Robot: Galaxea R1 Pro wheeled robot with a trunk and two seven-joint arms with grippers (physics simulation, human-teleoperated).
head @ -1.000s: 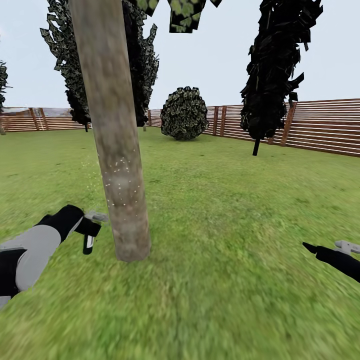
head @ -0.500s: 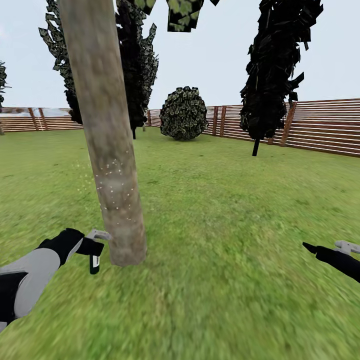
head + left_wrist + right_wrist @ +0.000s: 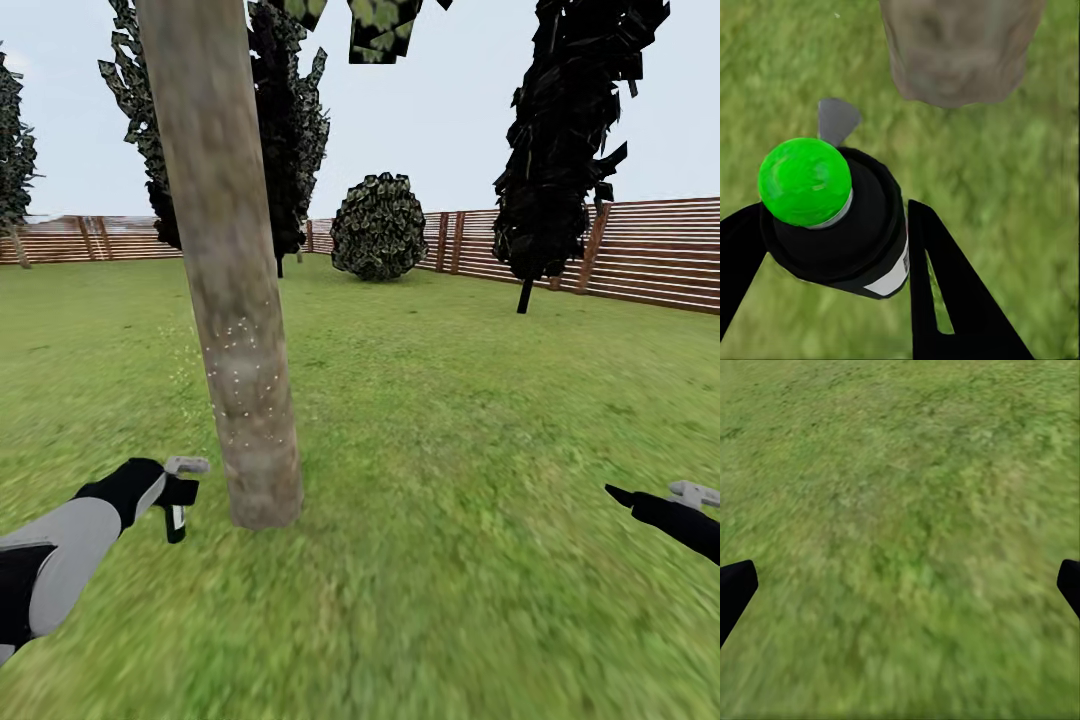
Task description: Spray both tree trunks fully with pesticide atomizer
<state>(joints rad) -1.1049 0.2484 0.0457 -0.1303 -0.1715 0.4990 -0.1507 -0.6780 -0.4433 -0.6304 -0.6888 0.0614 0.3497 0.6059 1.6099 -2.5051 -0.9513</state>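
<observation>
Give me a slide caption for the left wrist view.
Left pincer grips the green-capped pesticide atomizer above grass near the tree trunk.

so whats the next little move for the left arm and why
Probably raise the left gripper and the atomizer it holds a bit. The pale spray specks on the tree trunk sit in a band on its lower part, and the bark above looks bare, so aiming higher should widen coverage.

Green lawn (image 3: 480, 420), slatted wooden fence (image 3: 650, 255), pale, perhaps overcast sky (image 3: 430, 110).
</observation>
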